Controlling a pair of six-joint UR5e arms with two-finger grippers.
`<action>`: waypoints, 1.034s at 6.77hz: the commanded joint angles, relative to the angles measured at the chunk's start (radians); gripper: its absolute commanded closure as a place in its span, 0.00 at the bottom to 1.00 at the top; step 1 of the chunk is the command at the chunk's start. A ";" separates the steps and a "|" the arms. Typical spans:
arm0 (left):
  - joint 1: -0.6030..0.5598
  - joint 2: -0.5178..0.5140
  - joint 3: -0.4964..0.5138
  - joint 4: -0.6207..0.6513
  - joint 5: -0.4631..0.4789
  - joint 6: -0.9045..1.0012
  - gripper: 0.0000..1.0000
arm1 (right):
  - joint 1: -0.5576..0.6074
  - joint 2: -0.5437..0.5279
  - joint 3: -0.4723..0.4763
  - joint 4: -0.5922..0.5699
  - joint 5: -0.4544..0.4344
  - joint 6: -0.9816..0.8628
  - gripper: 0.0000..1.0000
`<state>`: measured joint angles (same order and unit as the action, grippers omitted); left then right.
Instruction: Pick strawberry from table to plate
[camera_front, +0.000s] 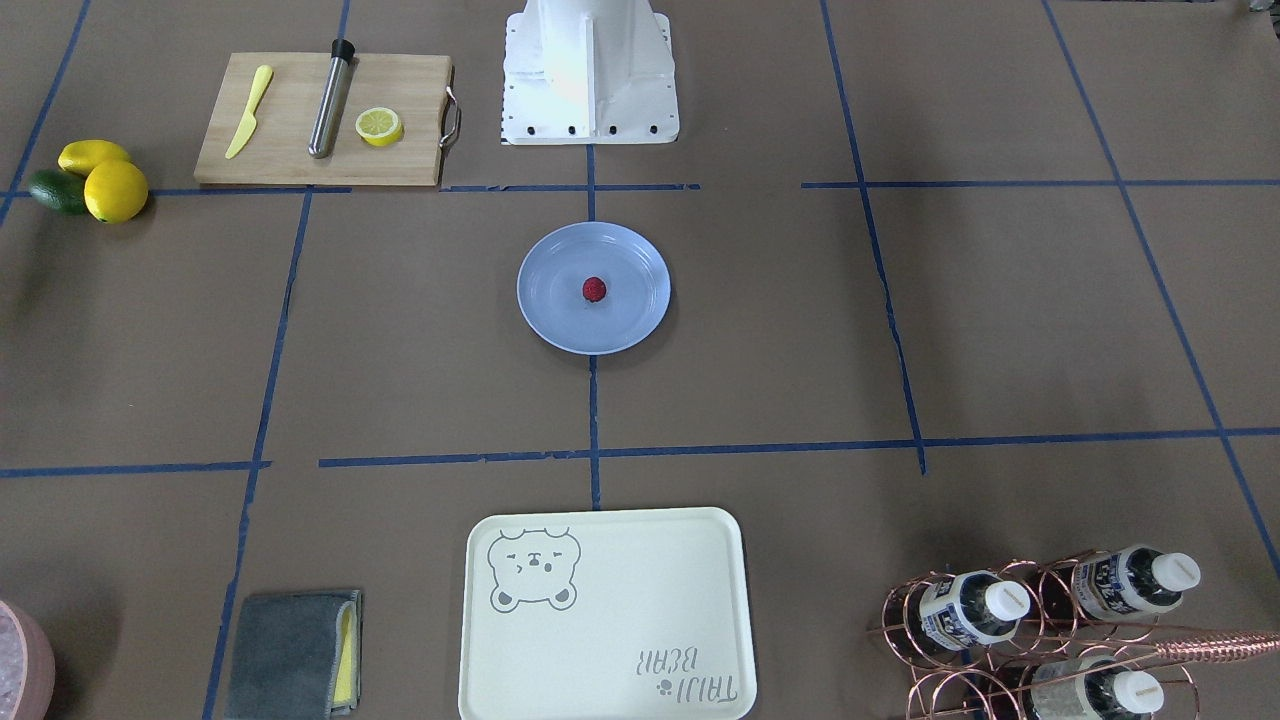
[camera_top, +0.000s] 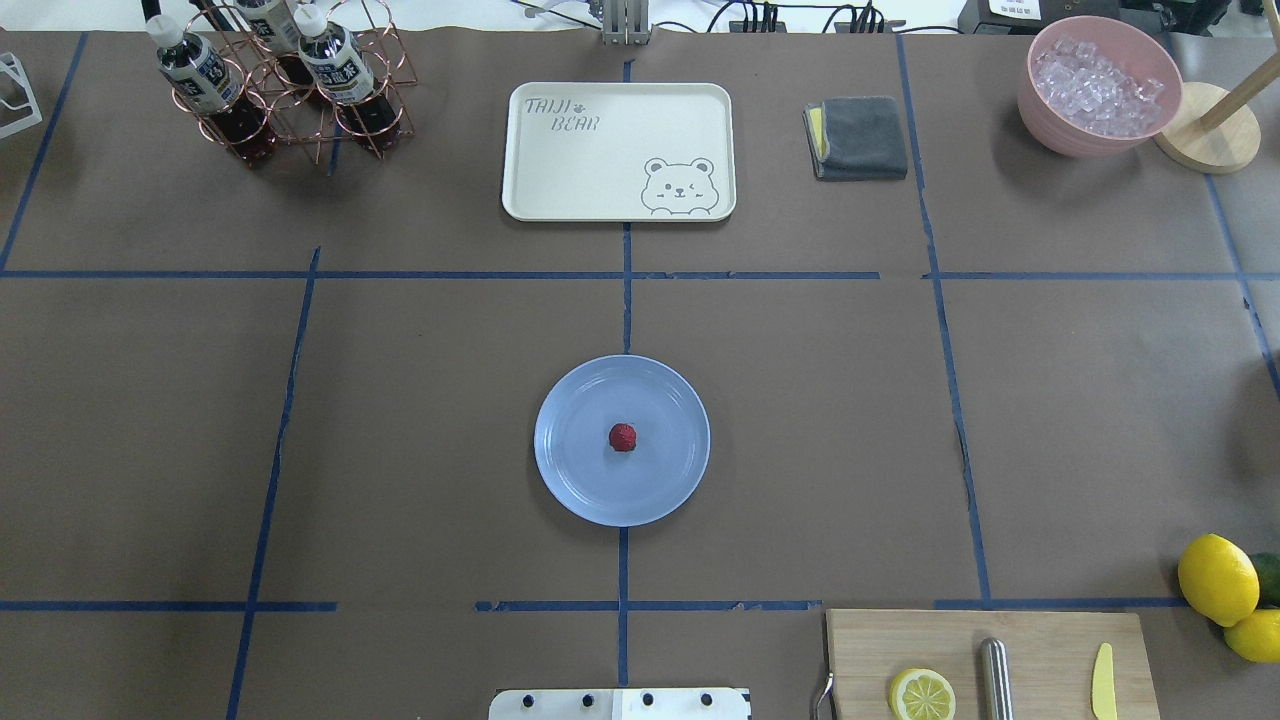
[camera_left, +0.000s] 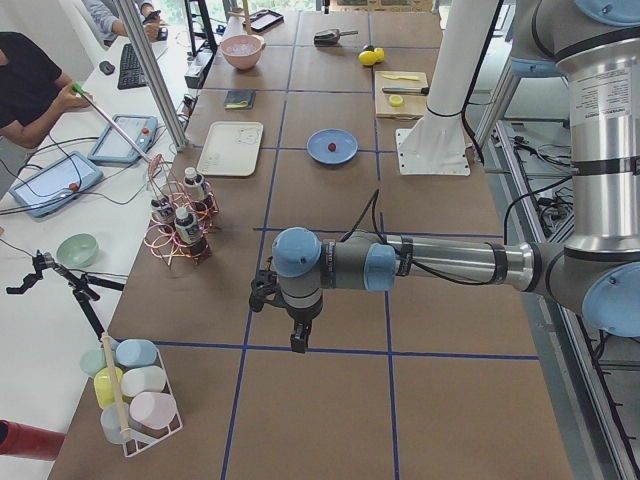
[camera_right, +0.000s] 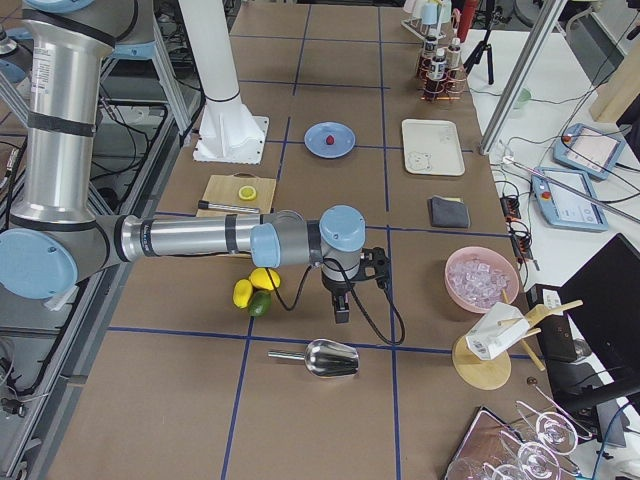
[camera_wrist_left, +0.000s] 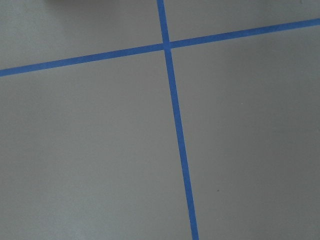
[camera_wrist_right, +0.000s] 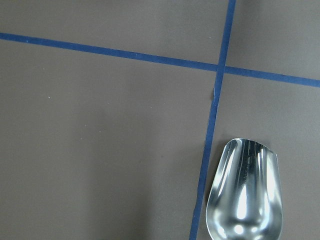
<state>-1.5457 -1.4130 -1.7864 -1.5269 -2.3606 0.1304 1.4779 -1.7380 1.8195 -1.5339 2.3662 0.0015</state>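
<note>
Bear tray (camera_top: 590, 150), cutting board (camera_front: 420, 95), 2 lemons (camera_front: 115, 190), maybe avocado (camera_front: 55, 190).

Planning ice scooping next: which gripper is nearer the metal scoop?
Right. The right gripper hovers close to the metal scoop; the left gripper hangs at the table's opposite end.

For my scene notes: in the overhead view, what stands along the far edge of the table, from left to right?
Bottles in a copper rack, cream bear tray, grey folded cloth, pink bowl of ice, round wooden stand.

Strawberry (camera_top: 622, 437) sits in middle of pale blue plate (camera_top: 575, 475) on table (camera_top: 420, 430); bear tray (camera_top: 590, 170), bottle rack (camera_top: 300, 125), cutting board (camera_top: 1045, 650) with lemon half (camera_top: 922, 694) all well apart.
</note>
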 joint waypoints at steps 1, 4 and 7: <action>0.001 -0.003 0.001 -0.001 -0.006 0.000 0.00 | -0.001 0.000 0.000 0.000 0.005 0.000 0.00; 0.001 -0.015 0.001 -0.001 -0.006 0.002 0.00 | -0.001 0.000 0.000 0.001 0.005 0.000 0.00; 0.001 -0.017 0.001 -0.003 -0.006 0.002 0.00 | -0.001 0.006 -0.003 0.000 0.004 0.000 0.00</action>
<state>-1.5447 -1.4291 -1.7843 -1.5292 -2.3676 0.1319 1.4773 -1.7356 1.8183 -1.5335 2.3712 0.0015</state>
